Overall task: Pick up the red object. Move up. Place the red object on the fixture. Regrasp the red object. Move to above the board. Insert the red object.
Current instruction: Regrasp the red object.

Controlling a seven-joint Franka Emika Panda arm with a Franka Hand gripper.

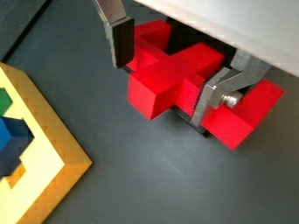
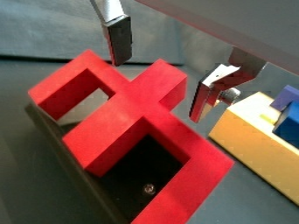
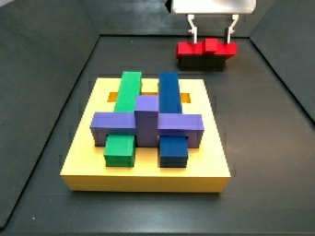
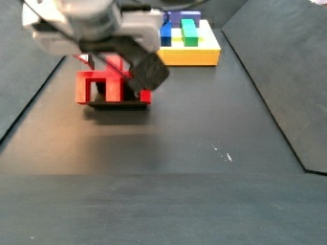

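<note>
1. Sitting on the low dark grey-black rectangular fixture, the small bright red bridge-shaped plastic block looks already picked, lifted and placed; both side views show it resting on top of the fixture.
2. The two-finger parallel-jaw gripper is directly above the fixture, straddling the red block's centre stub. Both wrist views show daylight between the dark pads and the red plastic, so the jaws stand apart, holding nothing.
3. My read: current step is the regrasp, not yet closed.
4. Left to do: close on the block, move above the large thick yellow square slotted board, insert.
5. The board lies well apart from the fixture and carries the green, blue and purple interlocking bars.
6. No brands, labels or writing readable in any view.
</note>
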